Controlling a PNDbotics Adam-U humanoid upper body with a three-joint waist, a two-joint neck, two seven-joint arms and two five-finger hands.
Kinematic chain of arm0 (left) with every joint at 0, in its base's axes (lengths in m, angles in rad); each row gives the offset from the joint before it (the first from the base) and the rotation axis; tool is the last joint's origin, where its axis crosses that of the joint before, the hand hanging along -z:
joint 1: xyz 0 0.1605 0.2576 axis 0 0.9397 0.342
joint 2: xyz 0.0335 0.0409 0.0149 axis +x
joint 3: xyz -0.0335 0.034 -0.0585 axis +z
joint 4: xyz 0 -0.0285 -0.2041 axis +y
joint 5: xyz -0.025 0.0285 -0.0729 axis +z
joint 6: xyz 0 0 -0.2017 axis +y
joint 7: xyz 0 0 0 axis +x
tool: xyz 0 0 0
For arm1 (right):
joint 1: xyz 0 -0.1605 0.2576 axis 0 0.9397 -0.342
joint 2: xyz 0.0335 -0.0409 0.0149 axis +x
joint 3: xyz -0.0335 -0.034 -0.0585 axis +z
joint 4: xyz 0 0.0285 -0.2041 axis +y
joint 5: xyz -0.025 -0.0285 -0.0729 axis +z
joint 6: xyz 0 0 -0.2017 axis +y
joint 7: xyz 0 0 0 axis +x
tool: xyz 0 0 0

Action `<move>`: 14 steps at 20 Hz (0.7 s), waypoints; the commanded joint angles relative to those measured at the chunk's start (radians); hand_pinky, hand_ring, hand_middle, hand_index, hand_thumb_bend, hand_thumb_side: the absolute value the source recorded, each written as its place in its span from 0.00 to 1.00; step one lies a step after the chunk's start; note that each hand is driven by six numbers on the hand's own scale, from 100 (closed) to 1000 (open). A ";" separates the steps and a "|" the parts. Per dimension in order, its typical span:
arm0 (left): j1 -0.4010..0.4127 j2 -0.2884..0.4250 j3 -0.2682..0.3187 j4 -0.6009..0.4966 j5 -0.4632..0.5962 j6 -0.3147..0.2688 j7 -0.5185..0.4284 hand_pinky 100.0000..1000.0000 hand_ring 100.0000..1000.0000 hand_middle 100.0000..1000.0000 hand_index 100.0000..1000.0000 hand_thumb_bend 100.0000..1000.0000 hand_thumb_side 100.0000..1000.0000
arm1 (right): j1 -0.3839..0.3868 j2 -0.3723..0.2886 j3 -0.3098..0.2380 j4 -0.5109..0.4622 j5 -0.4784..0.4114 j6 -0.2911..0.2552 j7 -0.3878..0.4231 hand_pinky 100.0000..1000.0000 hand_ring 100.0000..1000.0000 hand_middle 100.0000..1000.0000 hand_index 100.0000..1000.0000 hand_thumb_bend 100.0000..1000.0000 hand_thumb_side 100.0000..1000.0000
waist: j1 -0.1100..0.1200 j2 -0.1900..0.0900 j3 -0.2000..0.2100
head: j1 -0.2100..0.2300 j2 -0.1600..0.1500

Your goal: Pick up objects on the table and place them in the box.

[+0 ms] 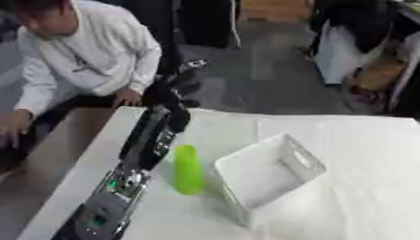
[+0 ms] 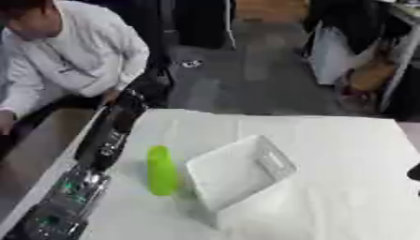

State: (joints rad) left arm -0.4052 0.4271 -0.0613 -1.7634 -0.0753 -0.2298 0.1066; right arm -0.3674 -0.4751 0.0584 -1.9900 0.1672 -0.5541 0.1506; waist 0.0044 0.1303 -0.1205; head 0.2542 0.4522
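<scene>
Best done by bringing the left hand back toward the body and down onto the green object, closing around its middle, across the short width, so that it lifts upright and does not tip. Worth approaching from the open left side, since the white box sits just beside the object on its right and leaves little room for fingers there (whether the two actually touch cannot be told). Then only a short carry to the right and a release over the box's open top, low enough not to bounce out or knock the tilted-looking box. For now, nothing held by the left hand, as far as can be seen: raised at the far edge of the white table, well beyond the green object, with the forearm stretched alongside it on the left; fingers too dark and blurred to say whether straight or curled. Green object standing upright on the table, between the forearm and the box, nearer the body than the hand. Right hand barely in view, perhaps only a dark shape at the right edge of the right eye view, state impossible to tell.
</scene>
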 commanded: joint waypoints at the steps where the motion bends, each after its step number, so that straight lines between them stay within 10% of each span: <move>1: -0.008 0.007 0.011 -0.020 -0.002 0.002 0.001 0.77 0.92 1.00 1.00 0.64 0.98 | -0.009 -0.023 -0.008 -0.010 0.001 -0.001 0.000 0.24 0.48 0.49 0.52 0.00 0.68 | -0.001 -0.012 0.000 | 0.005 -0.013; 14: -0.011 0.011 0.014 -0.024 -0.028 0.008 -0.005 0.78 0.92 1.00 1.00 0.67 0.99 | -0.006 -0.022 -0.009 -0.010 0.000 -0.001 0.001 0.24 0.48 0.49 0.52 0.00 0.68 | -0.003 -0.012 0.001 | -0.013 -0.010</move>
State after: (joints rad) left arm -0.4053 0.4272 -0.0603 -1.7645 -0.0933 -0.2250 0.1017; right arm -0.3673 -0.4751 0.0584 -1.9900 0.1672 -0.5541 0.1506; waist 0.0035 0.1303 -0.1203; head 0.2496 0.4458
